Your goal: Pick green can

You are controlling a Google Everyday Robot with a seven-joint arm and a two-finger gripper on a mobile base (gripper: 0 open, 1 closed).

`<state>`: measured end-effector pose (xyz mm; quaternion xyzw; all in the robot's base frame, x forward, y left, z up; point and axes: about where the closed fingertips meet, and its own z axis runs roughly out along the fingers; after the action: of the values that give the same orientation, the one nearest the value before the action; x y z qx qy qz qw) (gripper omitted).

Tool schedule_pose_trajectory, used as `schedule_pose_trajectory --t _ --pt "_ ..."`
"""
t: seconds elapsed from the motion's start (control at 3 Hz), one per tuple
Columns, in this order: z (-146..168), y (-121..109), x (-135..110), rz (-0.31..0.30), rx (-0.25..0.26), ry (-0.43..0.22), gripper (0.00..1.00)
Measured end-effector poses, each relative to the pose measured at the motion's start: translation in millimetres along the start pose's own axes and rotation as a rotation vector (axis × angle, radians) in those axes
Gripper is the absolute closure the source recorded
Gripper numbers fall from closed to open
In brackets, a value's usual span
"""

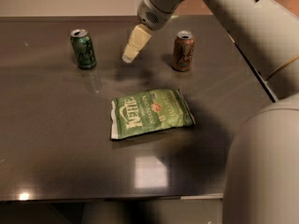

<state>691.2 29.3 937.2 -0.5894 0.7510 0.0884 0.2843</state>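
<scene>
The green can [83, 49] is placed upright at the back left of the dark counter [51, 129]. The claw [129, 55] is held between it and the brown can [182, 51], apart from both. Whether the claw is spread or pressed together cannot be told.

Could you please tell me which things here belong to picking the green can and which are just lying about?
Job: green can, upright, far left; gripper, hovering over the table between the two cans.
Lying about: brown can, upright, far right; green chip bag, flat, mid-table.
</scene>
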Motion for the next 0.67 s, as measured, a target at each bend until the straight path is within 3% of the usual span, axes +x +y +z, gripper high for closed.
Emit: schedule_pose_trajectory --t 0.67 --pt "56.7 -6.4 -34.6 0.032 -0.026 -0.069 0.00"
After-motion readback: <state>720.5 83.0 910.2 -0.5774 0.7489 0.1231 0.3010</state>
